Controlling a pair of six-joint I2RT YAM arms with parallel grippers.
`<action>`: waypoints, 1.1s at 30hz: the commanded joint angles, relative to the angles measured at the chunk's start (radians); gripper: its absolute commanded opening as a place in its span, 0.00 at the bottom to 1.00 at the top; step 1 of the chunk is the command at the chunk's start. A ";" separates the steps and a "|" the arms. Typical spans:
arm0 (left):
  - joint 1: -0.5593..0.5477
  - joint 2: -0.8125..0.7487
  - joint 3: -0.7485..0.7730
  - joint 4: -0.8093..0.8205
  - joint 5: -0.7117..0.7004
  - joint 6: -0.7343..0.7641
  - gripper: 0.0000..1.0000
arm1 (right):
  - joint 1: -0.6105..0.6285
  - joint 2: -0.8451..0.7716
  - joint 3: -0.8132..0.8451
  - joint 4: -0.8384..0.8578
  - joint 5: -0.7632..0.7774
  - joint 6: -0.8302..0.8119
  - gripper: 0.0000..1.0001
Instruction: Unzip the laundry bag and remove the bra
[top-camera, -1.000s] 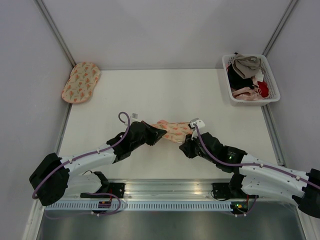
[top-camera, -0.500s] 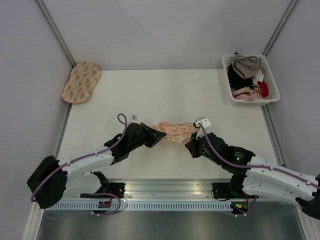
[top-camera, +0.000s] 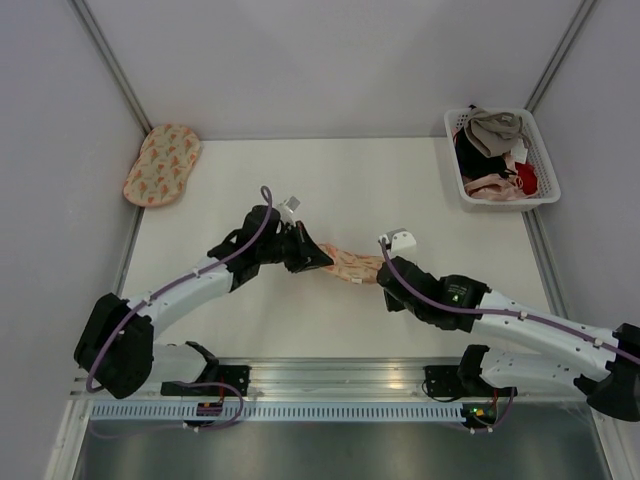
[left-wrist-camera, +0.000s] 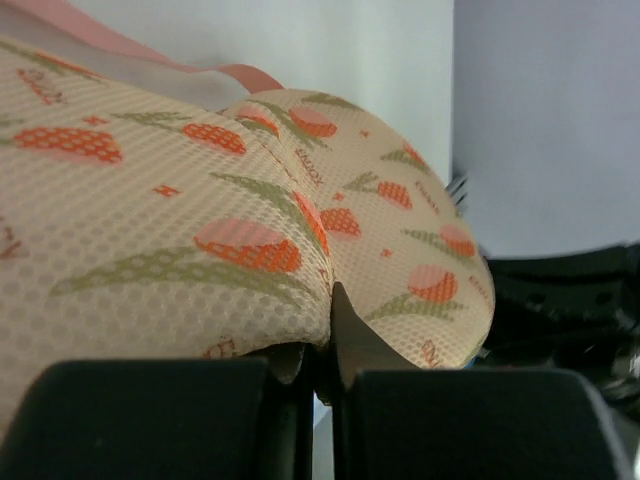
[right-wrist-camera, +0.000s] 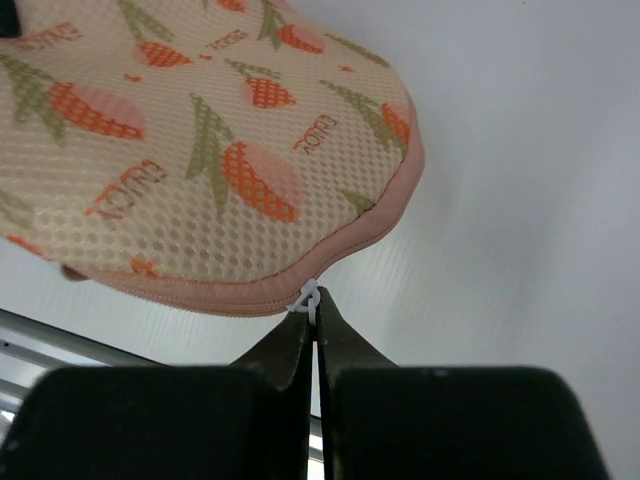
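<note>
my left gripper (left-wrist-camera: 330, 300) is pinched tight on a fold of the laundry bag (top-camera: 350, 263) — the bag is at mid-table, stretched between my two arms. my right gripper (right-wrist-camera: 312, 318) is closed on the small white zip pull (right-wrist-camera: 309, 296) at the pink zip edge. beside the printed tulips the mesh carries small orange lettering — it looks like "enjoy", though i can't be sure.
</note>
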 joint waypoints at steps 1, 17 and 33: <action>0.025 0.020 0.160 -0.252 0.217 0.481 0.02 | -0.001 0.022 0.066 -0.149 0.125 0.036 0.00; 0.068 0.080 0.176 0.064 0.087 0.514 1.00 | -0.003 0.014 0.083 -0.075 0.024 -0.021 0.00; -0.200 -0.691 -0.364 -0.029 -0.206 -0.363 1.00 | 0.066 0.250 -0.002 0.354 -0.313 -0.019 0.00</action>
